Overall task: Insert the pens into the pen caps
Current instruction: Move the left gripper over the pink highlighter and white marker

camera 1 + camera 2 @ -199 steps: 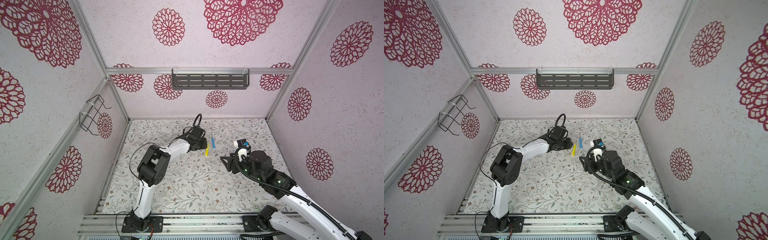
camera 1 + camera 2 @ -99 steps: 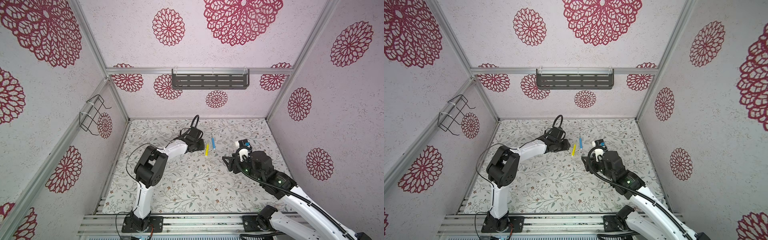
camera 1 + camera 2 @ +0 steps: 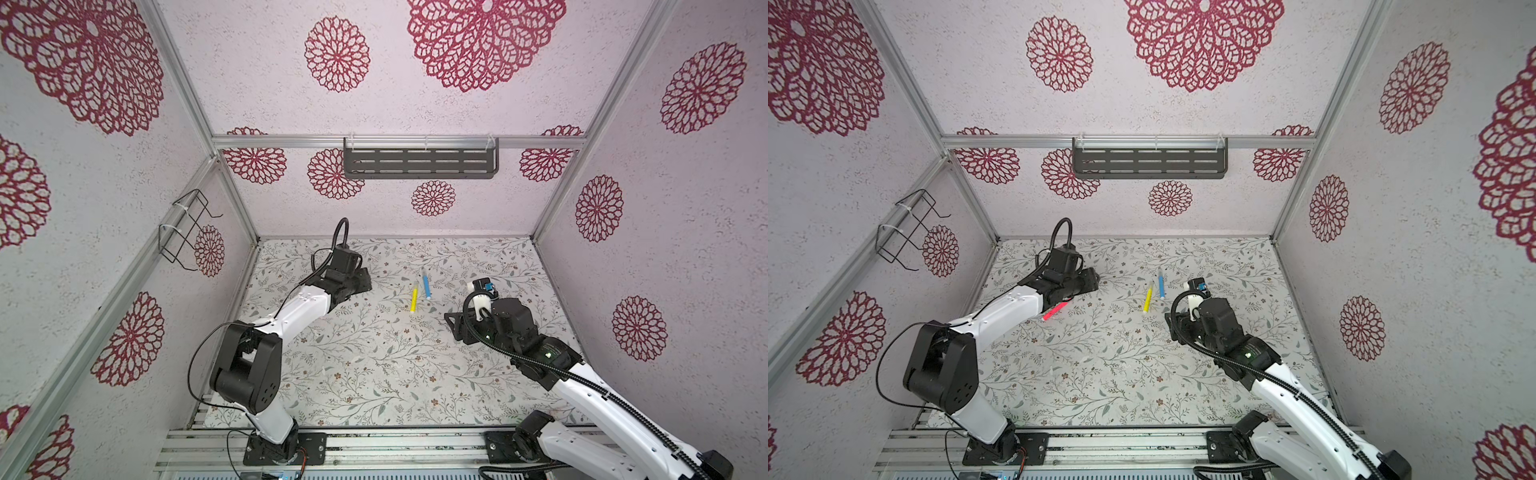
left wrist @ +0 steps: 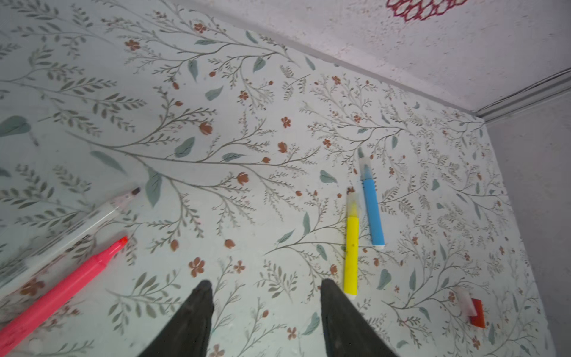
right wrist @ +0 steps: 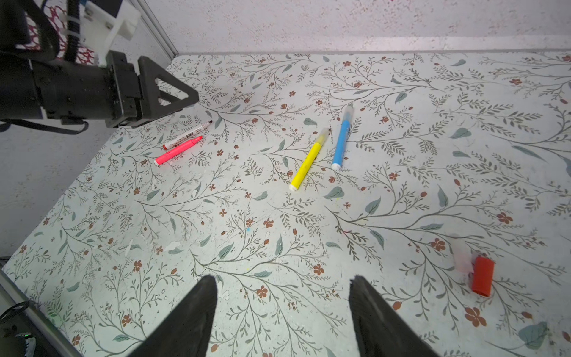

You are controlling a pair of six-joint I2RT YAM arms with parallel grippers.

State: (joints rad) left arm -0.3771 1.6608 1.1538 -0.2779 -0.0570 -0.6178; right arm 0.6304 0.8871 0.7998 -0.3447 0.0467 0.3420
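Floral tabletop (image 3: 1100,374) holds the uncapped pink pen (image 3: 1054,311), centre-left in a top view: light, stiff, roll-prone, likely best pinched mid-barrel; left gripper (image 4: 267,309) and right gripper (image 5: 282,309) both gape empty.

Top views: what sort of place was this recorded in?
Probably a purpose-built robot test booth, not a home or office. Patterned walls sit in an aluminium frame, the left arm and right arm are mounted on a rail at the front, and a floral mat holds a few pens.
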